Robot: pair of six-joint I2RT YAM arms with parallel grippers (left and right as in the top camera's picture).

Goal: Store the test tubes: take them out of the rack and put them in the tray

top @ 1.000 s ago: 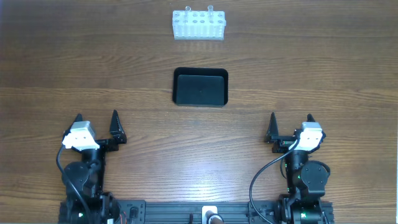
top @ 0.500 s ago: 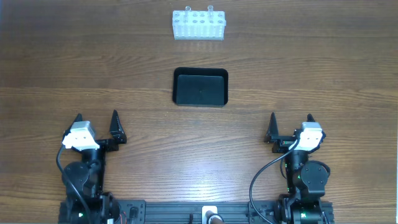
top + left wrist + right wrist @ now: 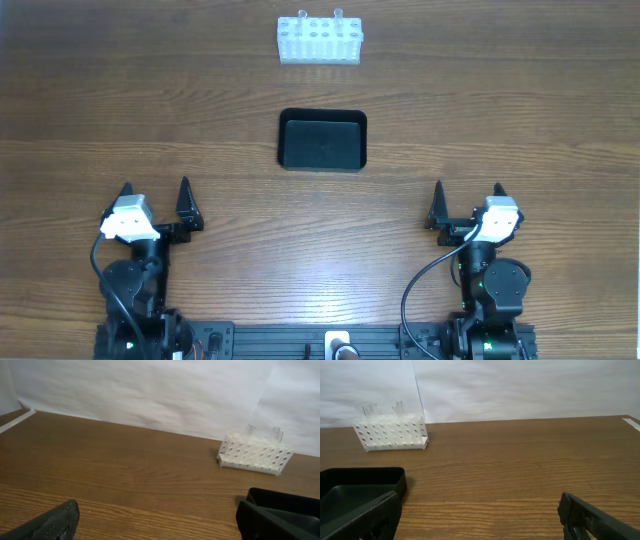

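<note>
Backing wood tbl [image 3: 125,475] & rack [image 3: 255,453]: white wall [image 3: 150,395].

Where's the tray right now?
Top view: the tray lies centred left to right on the table, just nearer the arm bases than the rack, with a gap between them.

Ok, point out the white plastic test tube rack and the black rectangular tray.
white plastic test tube rack [image 3: 320,38], top view, its holed top face
black rectangular tray [image 3: 322,142], top view, its bare floor

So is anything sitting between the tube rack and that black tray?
Nothing visible does: only bare table lies between the rack and the empty tray.
</note>
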